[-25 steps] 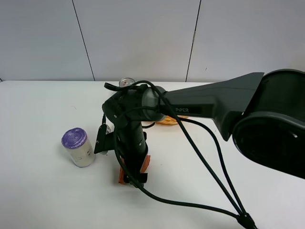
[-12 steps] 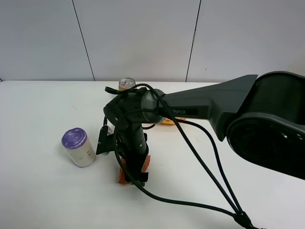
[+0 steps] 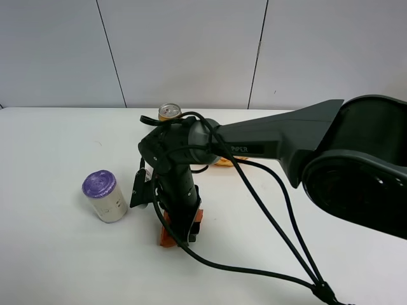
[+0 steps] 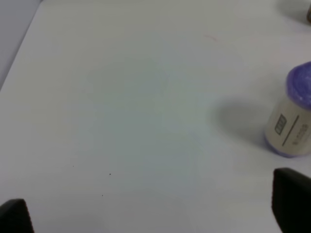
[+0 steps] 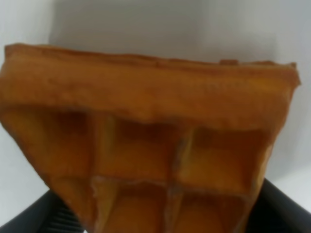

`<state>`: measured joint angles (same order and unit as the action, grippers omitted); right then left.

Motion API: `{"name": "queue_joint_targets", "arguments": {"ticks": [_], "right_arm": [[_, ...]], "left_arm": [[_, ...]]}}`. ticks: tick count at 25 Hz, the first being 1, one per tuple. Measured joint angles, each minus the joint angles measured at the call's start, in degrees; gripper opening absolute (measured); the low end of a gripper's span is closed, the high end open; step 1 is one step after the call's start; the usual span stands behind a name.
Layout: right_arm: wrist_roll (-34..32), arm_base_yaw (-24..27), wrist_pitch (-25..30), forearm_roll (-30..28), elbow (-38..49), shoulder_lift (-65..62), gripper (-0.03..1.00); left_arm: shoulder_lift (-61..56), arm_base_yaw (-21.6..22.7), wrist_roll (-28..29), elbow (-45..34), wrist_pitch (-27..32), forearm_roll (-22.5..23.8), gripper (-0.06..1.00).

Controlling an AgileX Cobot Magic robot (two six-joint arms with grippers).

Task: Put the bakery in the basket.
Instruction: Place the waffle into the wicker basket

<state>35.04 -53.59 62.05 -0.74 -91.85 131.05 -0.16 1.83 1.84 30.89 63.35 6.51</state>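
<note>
Orange-brown bakery [image 5: 146,131]: sat just right of the purple-lidded jar [image 3: 103,196].
right gripper [image 3: 183,229]: was clamped on the bakery's two sides.
left gripper [image 4: 153,213]: stood wide apart near the jar and held nothing.
basket [image 3: 222,161]: lay farther right, beyond the jar, mostly hidden by the arm.

There is one waffle wedge [image 5: 146,145], one wicker basket [image 3: 224,161], one jar with a purple lid [image 3: 105,196] and one drink can [image 3: 169,112].

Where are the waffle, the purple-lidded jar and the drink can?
waffle [image 5: 146,92]: right wrist view, its thick outer edge.
purple-lidded jar [image 3: 98,183]: exterior high view, its lid.
drink can [image 3: 169,112]: exterior high view, its top.
</note>
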Motion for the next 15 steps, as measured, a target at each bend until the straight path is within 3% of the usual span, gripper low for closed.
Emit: {"name": "queue_joint_targets", "arguments": {"ticks": [10,15], "right_arm": [[-0.33,0.00,1.33,1.86,-4.07,-2.66,0.61],[-4.61,0.00,3.56,2.28,-8.36,-7.28,0.61]], "left_arm": [[0.00,0.00,0.00,0.00,0.00,0.00,1.00],[0.00,0.00,0.00,0.00,0.00,0.00,1.00]]}}
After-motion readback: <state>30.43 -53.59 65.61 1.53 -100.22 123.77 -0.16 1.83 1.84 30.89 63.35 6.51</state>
